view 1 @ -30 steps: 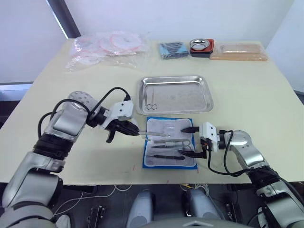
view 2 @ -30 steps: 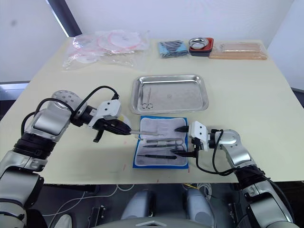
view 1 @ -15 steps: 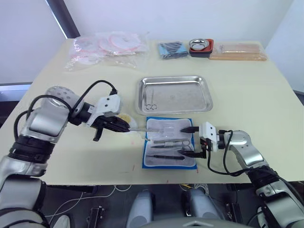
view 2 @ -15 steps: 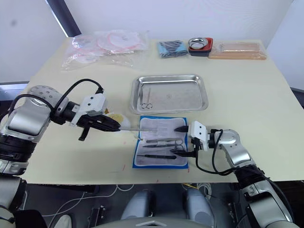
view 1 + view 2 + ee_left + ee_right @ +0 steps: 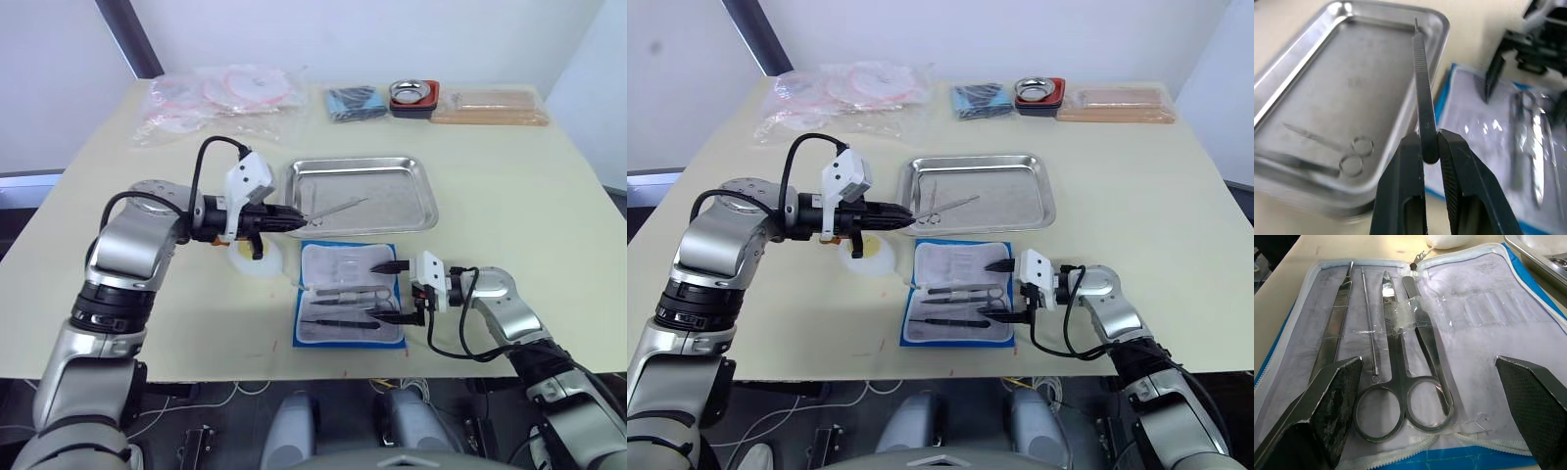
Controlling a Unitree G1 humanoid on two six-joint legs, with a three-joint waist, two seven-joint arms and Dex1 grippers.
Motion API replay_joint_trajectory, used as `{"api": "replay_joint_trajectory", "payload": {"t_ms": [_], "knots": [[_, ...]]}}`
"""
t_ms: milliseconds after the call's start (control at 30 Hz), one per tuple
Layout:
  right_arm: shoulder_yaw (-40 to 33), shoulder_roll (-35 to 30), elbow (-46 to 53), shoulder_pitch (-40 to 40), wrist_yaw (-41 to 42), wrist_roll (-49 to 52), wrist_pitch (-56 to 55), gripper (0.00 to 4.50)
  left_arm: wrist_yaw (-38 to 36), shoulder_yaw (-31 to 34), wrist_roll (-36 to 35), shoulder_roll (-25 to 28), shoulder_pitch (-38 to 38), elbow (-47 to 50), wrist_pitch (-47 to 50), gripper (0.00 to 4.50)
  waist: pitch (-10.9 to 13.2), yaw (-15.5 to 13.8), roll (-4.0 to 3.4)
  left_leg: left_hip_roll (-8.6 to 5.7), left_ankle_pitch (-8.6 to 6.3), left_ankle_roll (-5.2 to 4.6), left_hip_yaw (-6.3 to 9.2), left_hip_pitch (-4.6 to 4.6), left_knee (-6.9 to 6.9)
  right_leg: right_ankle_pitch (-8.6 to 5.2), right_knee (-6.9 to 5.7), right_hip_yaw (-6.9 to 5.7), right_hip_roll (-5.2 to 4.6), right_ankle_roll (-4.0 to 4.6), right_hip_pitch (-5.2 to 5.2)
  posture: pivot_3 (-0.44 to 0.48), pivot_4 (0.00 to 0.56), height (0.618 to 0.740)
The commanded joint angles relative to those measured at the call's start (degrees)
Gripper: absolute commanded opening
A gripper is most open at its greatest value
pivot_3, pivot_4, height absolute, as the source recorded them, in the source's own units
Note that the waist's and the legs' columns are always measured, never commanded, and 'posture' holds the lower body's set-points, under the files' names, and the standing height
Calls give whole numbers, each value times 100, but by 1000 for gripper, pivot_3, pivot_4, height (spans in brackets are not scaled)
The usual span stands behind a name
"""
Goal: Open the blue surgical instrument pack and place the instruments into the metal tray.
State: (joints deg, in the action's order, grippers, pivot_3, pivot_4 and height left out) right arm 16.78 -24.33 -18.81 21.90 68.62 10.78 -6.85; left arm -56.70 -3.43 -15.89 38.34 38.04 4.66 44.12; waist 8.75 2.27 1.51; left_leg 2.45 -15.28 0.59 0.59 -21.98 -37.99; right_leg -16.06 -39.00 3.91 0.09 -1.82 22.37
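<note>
Left gripper [image 5: 294, 219] is clamping one slim instrument [image 5: 1422, 88] by its butt end, holding it out level so the tip is reaching over the left rim of the metal tray [image 5: 428, 204]. A pair of scissors [image 5: 1339, 152] is already lying in the tray's front-left corner. The tray is sitting mid-table, with the blue surgical instrument pack [image 5: 309, 338] lying open just in front of it, toward the table's front edge. A small white object [image 5: 257, 262] is lying on the table left of the pack.

Remaining instruments [image 5: 1396, 377] are sitting in the clear pockets on the pack's front half. Right gripper [image 5: 396, 291] is standing spread wide at the pack's right edge, fingers [image 5: 1327, 396] straddling the lining, holding nothing.

Risk, as judged: the grip is far from the tip, so the instrument could pivot and slip. Letting go this near the rim could drop it outside the tray.
</note>
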Motion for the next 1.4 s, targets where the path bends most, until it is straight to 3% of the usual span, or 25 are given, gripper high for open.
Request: {"api": "replay_joint_trajectory", "payload": {"t_ms": [33,367,600,1033,1400], "knots": [[211,-98,-415,-213,-46,-397,111,4500,1072,227,49,-506,57,407,457,35,1,9,1,0,0,0,0,1,-2,0,-1,2,1,0,0,0,150,740],[201,-93,-415,-232,-91,-407,95,4500,3835,229,764,-2351,-24,346,745,35,0,4,2,-3,0,1,26,17,-3,2,3,-2,-5,0,-25,0,150,740],[195,-116,-363,-280,-98,-407,105,4500,4989,475,917,-3306,42,-39,895,35,0,3,2,-7,0,2,46,18,-3,2,5,-10,-10,0,-31,0,150,740],[216,-87,-318,-305,-133,-418,130,4500,6055,846,972,-4047,231,-898,578,35,0,2,2,-12,0,4,61,20,-3,2,10,-23,-12,-1,-41,0,150,740],[210,-100,-297,-317,-138,-421,137,4500,6222,1012,901,-4244,231,-1225,475,35,0,5,2,-14,0,5,76,23,-2,2,16,-39,-13,-1,-55,0,150,740]]}}
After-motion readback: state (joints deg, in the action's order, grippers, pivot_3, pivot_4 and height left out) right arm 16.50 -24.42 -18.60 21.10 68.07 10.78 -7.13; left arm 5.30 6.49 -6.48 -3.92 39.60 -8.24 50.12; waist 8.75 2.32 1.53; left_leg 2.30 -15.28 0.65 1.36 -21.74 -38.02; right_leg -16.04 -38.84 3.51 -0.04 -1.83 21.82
